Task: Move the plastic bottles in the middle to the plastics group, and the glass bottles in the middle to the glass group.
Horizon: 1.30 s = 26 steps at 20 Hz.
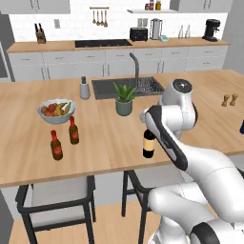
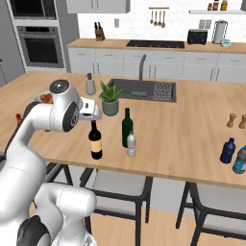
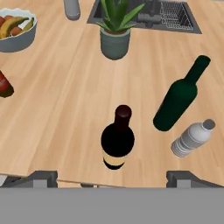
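The near-black wine bottle point(image 2: 95, 140) with cream label and red top stands near the counter's front edge, also seen as the wine bottle point(image 1: 148, 145) and wine bottle point(image 3: 117, 140). My gripper point(image 3: 113, 178) hovers just above it, open, its fingertips point(image 3: 41, 177) spread wide on either side with nothing held. To its right stand the dark green bottle point(image 2: 127, 127) point(image 3: 179, 98) and the small clear plastic bottle point(image 2: 131, 144) point(image 3: 192, 138). Two small brown red-labelled bottles point(image 1: 56, 145) point(image 1: 73, 130) stand at the left. Blue plastic bottles point(image 2: 227, 151) stand at the far right.
A potted plant point(image 2: 110, 100) sits behind the bottles, before the sink point(image 2: 144, 90). A fruit bowl point(image 1: 56, 111) and a grey dispenser point(image 1: 85, 88) are at the left, two mills point(image 2: 231, 120) at the right. Stools point(image 2: 117, 185) stand under the counter's front edge.
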Motion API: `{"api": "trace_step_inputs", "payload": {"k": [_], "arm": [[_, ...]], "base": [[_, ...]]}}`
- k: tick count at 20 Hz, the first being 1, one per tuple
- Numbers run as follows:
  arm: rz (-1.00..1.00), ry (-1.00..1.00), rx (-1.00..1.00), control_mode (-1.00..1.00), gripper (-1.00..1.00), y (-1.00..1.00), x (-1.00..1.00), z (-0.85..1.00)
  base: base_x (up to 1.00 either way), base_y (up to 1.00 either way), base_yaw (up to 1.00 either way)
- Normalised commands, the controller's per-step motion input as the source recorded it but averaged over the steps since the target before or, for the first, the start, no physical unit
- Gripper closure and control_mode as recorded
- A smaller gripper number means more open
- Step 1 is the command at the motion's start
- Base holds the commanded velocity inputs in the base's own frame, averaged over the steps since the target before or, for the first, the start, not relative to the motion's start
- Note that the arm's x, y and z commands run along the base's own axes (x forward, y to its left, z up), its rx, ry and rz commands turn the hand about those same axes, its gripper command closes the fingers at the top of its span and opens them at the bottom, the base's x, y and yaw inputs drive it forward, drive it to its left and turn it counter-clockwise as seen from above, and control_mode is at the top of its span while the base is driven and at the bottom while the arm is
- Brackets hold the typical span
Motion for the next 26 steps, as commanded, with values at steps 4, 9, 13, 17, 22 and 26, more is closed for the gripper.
{"api": "trace_step_inputs", "payload": {"k": [4, 9, 13, 17, 22, 26], "arm": [[0.00, 0.00, 0.00, -1.00, -1.00, 0.00, 0.00, -0.09], [0.00, 0.00, 0.00, -1.00, -1.00, -0.01, 0.00, -0.37], [0.00, 0.01, 0.00, -1.00, -1.00, -0.01, 0.04, -0.27], [0.00, 0.05, 0.00, -1.00, -1.00, 0.00, 0.25, -0.17], [0.00, 0.10, 0.00, -1.00, -1.00, -0.01, 0.43, -0.15], [-0.03, 0.23, 0.00, -1.00, -1.00, 0.00, 0.39, 0.00]], "base": [[0.00, 0.00, 0.00], [0.00, 0.00, 0.00], [0.00, 0.00, 0.00], [0.00, 0.00, 0.00], [0.00, 0.00, 0.00], [0.00, 0.00, 0.00]]}}
